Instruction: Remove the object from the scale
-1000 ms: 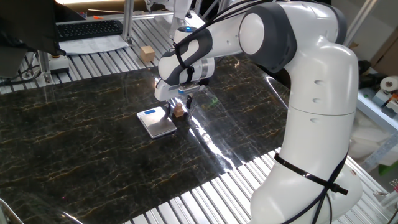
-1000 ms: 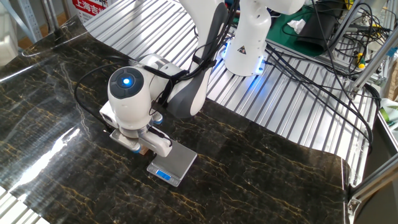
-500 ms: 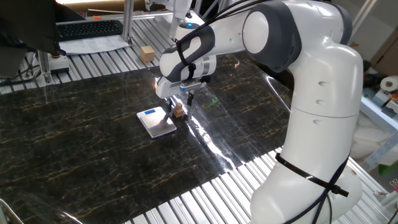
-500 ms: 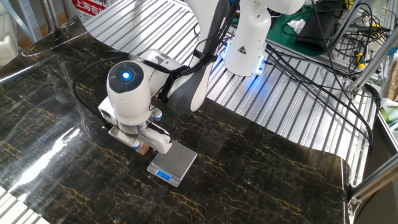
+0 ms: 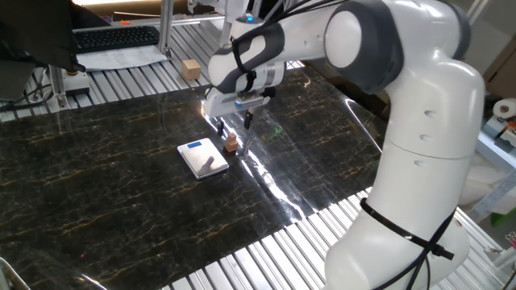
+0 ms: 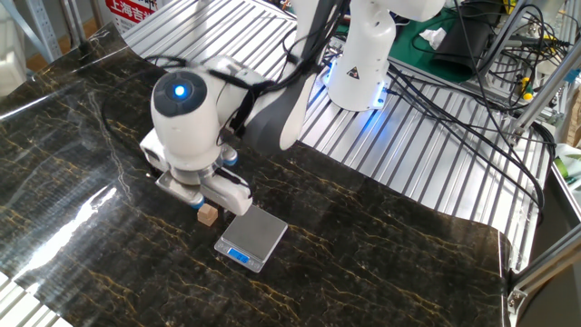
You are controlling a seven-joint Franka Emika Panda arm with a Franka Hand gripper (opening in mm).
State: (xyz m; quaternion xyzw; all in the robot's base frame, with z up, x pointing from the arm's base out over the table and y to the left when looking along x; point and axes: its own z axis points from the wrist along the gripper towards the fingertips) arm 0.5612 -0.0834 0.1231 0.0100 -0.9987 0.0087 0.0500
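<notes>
The object (image 5: 231,145), a tiny tan-brown block, lies on the dark marble tabletop just off the right edge of the scale (image 5: 203,159); the other fixed view shows it (image 6: 208,214) beside the scale's (image 6: 252,238) far-left corner. The scale's platform is bare, and its blue display strip faces away from the block. My gripper (image 5: 234,122) hangs a little above the block with its fingers apart and nothing between them. In the other fixed view the gripper (image 6: 211,194) is right over the block, not touching it.
A larger light-tan cube (image 5: 191,70) sits on the ribbed metal surface behind the marble slab, near a keyboard (image 5: 113,37). The arm's base (image 6: 359,64) and cables (image 6: 454,118) are at the front right. The marble slab (image 5: 97,185) ends at ribbed metal in front.
The gripper has risen off the block, which stays on the tabletop beside the scale. Earlier the fingers were down around the block at table level.
</notes>
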